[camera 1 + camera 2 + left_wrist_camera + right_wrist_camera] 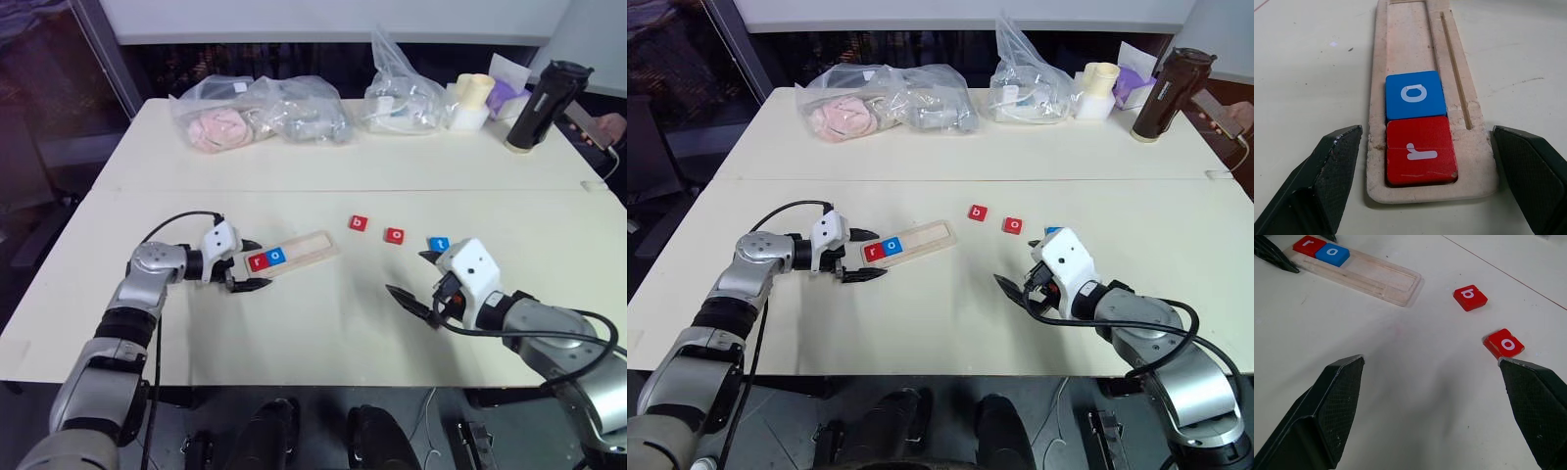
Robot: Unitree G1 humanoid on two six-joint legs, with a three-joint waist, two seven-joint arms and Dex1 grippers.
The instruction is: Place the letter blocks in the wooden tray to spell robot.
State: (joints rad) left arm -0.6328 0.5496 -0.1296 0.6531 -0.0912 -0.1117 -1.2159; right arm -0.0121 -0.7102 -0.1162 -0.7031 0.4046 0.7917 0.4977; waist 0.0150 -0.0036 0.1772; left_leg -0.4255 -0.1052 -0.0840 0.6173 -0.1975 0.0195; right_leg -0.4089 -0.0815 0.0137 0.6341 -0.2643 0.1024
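Note:
The wooden tray (306,247) lies slanted on the table, left of centre. A red r block (259,260) and a blue o block (277,256) sit side by side in its left end. My left gripper (253,264) is open, and its fingers (1332,171) stand either side of that end without touching it. To the right of the tray, a red b block (359,223), a red o block (395,236) and a blue t block (440,244) lie loose in a row on the table. My right gripper (413,276) hangs open and holds nothing, just in front of the t block.
Clear plastic bags (260,113) with soft items lie along the table's far side. More bags (402,98), pale cups (473,98) and a black bottle (544,103) stand at the back right. A person's hand holding a phone (600,127) is at the far right edge.

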